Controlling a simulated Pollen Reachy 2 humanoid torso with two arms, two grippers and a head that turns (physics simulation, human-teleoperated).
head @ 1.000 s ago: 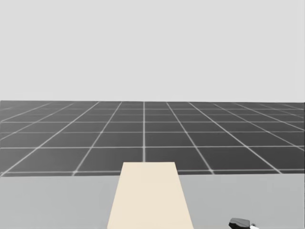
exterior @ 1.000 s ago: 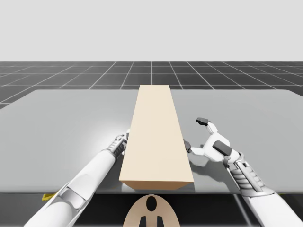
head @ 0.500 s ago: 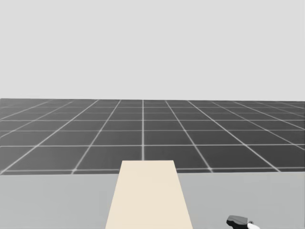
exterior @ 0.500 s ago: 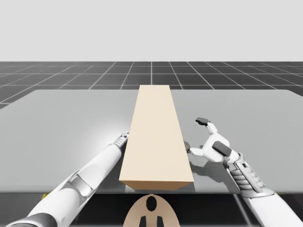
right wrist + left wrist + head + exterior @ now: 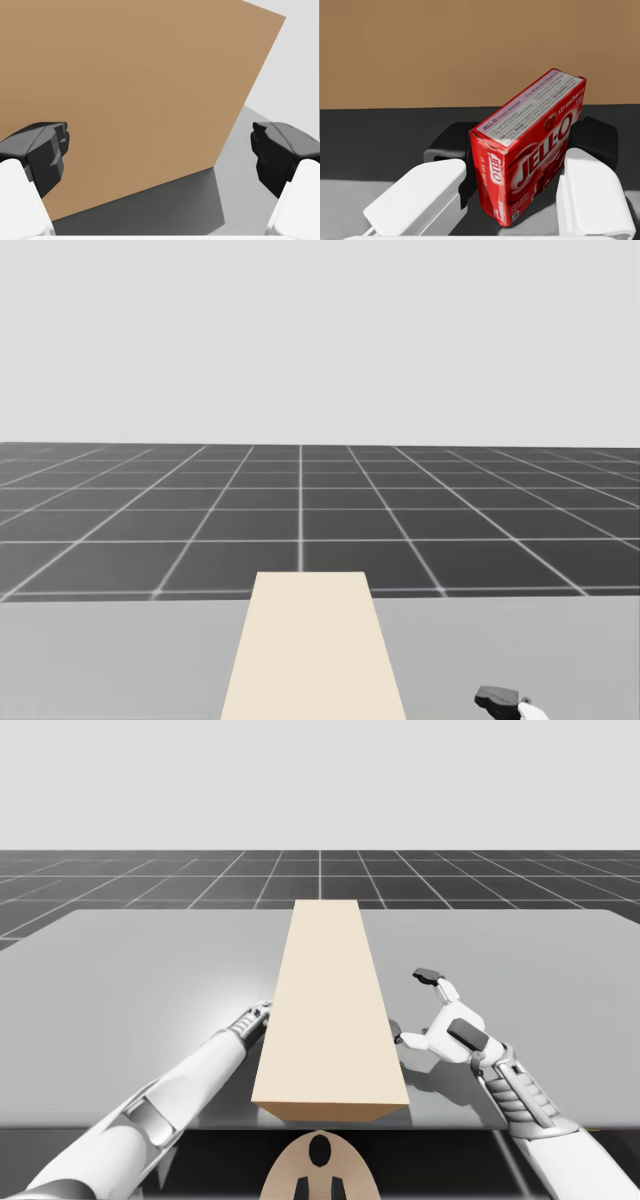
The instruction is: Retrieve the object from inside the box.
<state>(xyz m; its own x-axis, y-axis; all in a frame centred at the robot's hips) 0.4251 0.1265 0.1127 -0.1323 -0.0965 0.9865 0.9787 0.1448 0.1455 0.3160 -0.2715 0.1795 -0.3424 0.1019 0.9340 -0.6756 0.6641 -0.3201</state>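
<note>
Since a second ago, the left elbow has swung outward. You see the left gripper clamped on the tilted red box, at the left side of the tan box; the right gripper gapes wide at its right side.

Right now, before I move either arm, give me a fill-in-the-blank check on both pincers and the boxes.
1. The small box held by my left pincer is ____ in colour.
2. My right pincer stands ____, its fingers wide apart beside the long tan box.
3. The long tan box rests on the grey ____.

Missing words: red; open; table.
</note>
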